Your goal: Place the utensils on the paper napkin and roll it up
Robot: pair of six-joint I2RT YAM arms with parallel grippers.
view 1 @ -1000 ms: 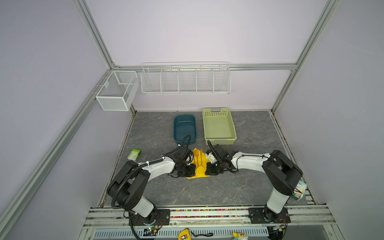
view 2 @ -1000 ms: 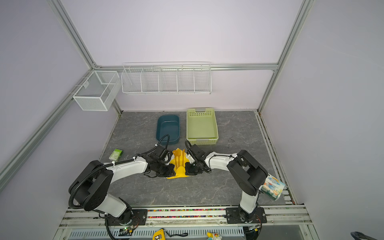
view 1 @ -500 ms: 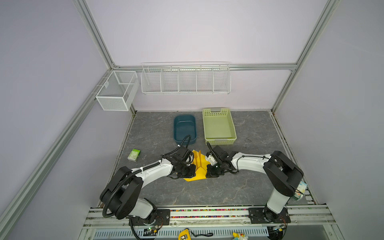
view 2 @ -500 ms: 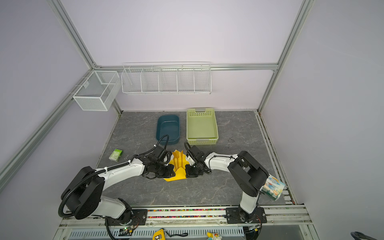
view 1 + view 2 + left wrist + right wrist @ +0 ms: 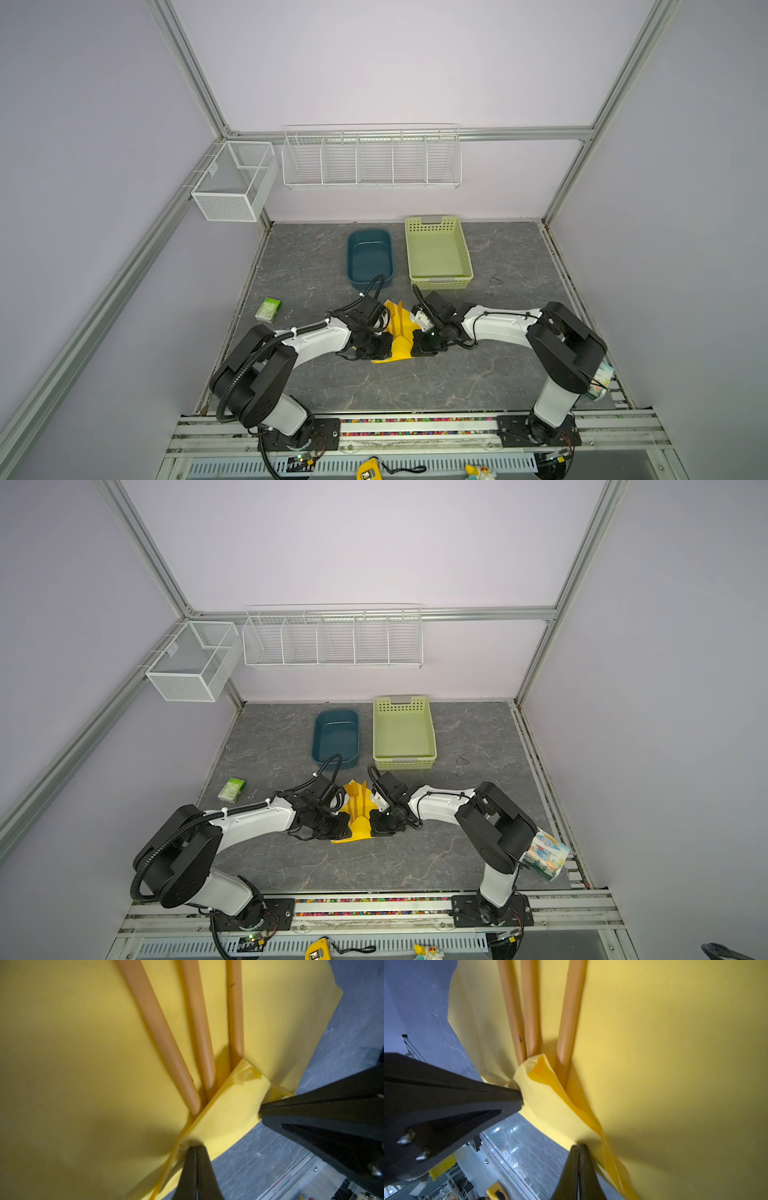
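The yellow paper napkin [image 5: 400, 334] [image 5: 360, 812] lies at the table's middle front. The three orange-brown utensils [image 5: 400, 316] [image 5: 357, 798] lie side by side on it, handle ends toward the front. In the left wrist view the handles [image 5: 166, 1047] end at a flap of napkin [image 5: 228, 1105] folded up over their tips. My left gripper [image 5: 195, 1147] [image 5: 385, 352] is shut on the napkin's near edge on the left. My right gripper [image 5: 578, 1146] [image 5: 417, 351] is shut on the same edge on the right. The two stand close together.
A dark blue tub [image 5: 370, 257] and a light green basket [image 5: 438, 253] stand behind the napkin. A small green-white packet [image 5: 269, 309] lies at the left. A patterned tissue pack [image 5: 544, 856] sits at the right front edge. White wire baskets [image 5: 370, 160] hang on the back wall.
Both grippers have shifted slightly toward the table's front, still shut on the napkin's near edge. The left arm's elbow has swung a little.
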